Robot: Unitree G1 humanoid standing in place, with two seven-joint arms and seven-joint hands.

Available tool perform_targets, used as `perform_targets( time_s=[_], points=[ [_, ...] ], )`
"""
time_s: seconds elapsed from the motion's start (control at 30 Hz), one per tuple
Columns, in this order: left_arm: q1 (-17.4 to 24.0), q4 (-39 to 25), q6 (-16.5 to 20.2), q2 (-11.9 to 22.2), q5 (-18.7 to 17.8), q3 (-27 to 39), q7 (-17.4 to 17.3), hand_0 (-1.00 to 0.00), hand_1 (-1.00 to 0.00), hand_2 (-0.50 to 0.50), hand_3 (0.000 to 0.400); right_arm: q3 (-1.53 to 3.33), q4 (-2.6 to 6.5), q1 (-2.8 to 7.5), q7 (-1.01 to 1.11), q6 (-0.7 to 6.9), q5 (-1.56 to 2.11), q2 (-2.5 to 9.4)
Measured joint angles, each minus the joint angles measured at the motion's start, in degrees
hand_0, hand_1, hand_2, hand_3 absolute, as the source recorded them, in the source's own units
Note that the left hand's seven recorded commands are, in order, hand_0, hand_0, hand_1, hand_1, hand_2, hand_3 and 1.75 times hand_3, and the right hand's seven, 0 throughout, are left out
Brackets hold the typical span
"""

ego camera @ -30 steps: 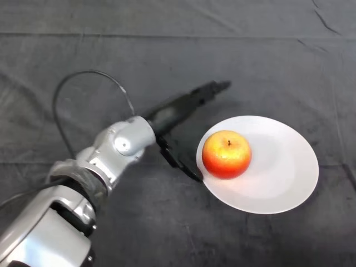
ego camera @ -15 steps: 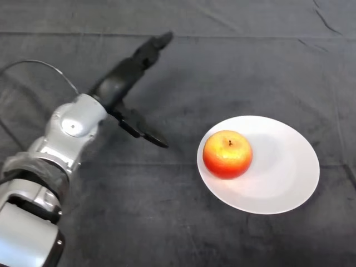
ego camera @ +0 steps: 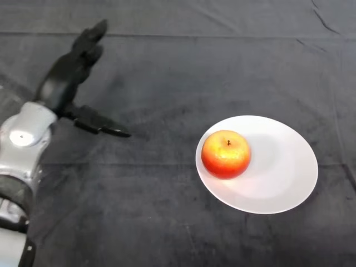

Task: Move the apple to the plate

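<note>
Apple position: apple (ego camera: 226,154) sits upright on the white plate (ego camera: 289,178), on the plate's left part, near the rim but inside it.
Task status: judged complete as things lie; apple rests on the plate with nothing touching it.
Hand position: left hand (ego camera: 68,78) is at the upper left of the dark cloth (ego camera: 183,67), well apart from both apple and plate.
Hand state: fingers (ego camera: 92,39) straight and extended toward the far edge, thumb (ego camera: 100,124) spread out to the side; nothing held.
Step in hand: judged to be retreat of the arm clear of the work area.
How to do it well: keep the hand high and away from the plate rim so no part brushes it; avoid dragging on the cloth, since a tug on the fabric could shift the plate and roll the fruit.
Apple appearance: round, glossy, red shading to yellow-orange on the upper left, dark stem in the top dimple, stem end up; no visible bruise.
Stability: apple appears settled; off-centre placement leaves modest margin at the near rim.
</note>
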Motion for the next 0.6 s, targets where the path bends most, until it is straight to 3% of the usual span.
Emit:
perform_targets(
  time_s=[0.6],
  points=[
    [8.4,1.1,0.3,4.0,-9.1,13.6,-1.6,0.00,-0.05,0.03,0.020,-0.01,0.00,0.00,-0.01,0.00,0.00,-0.01]
  ],
)
